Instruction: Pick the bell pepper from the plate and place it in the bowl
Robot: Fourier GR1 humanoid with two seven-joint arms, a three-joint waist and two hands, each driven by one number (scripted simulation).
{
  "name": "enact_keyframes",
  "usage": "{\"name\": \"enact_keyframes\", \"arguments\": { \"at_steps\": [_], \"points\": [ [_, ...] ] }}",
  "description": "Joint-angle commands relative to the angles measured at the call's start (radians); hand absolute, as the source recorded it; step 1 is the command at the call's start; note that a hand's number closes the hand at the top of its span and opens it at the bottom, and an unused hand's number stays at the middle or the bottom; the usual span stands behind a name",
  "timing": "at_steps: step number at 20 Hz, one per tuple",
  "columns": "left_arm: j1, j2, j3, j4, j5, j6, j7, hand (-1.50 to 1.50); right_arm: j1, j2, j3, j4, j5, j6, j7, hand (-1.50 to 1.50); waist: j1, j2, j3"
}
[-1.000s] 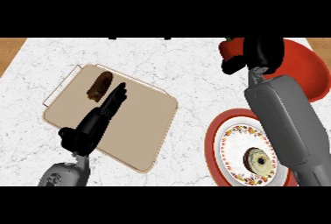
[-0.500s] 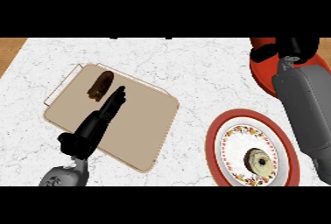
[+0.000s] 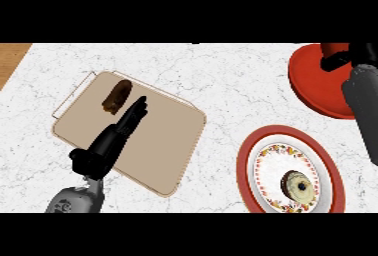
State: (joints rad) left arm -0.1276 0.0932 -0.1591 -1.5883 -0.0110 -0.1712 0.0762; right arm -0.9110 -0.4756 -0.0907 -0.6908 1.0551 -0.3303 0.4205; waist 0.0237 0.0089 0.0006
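A red bowl (image 3: 316,80) stands at the far right of the counter. My right hand (image 3: 360,52) hangs over the bowl's far right part, its fingers curled round a red thing that looks like the bell pepper (image 3: 334,49); most of the pepper is hidden by the hand. The red-rimmed patterned plate (image 3: 260,150) lies nearer to me, below the bowl, with a round doughnut with pale icing lying on it. My left hand (image 3: 127,121) rests open over the cutting board, fingers straight.
A beige cutting board (image 3: 166,145) lies left of centre with a dark brown food item (image 3: 117,96) near its far end. A wooden strip (image 3: 11,60) runs along the counter's left edge. My right forearm (image 3: 363,107) crosses the bowl's right side.
My right hand and forearm have swung to the right, from the bowl's left rim to its far right part. The left hand has stayed where it was.
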Motion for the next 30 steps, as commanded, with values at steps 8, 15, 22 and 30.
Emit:
{"name": "enact_keyframes", "arguments": {
  "at_steps": [8,15,22,30],
  "points": [
    [-0.052,0.004,0.015,0.007,0.016,-0.028,0.009,0.0,-0.055,-0.058,-0.183,0.328,-0.212,0.184,-0.268,-1.5,0.026,0.013,0.002],
    [-0.003,-0.011,0.004,0.016,-0.012,-0.007,-0.025,0.0,-0.07,-0.14,-0.282,0.351,-0.284,0.067,-0.422,-1.5,0.012,0.005,0.001],
    [-0.012,-0.019,0.005,0.003,-0.022,0.007,-0.006,0.0,-0.073,-0.148,-0.442,0.326,-0.432,-0.073,-0.402,-1.5,-0.003,0.0,0.001],
    [0.047,0.007,0.035,-0.011,-0.006,-0.014,-0.026,0.0,0.07,-0.271,-0.589,0.325,-0.597,-0.014,-0.527,-1.5,-0.017,-0.005,0.0]
  ]
}}
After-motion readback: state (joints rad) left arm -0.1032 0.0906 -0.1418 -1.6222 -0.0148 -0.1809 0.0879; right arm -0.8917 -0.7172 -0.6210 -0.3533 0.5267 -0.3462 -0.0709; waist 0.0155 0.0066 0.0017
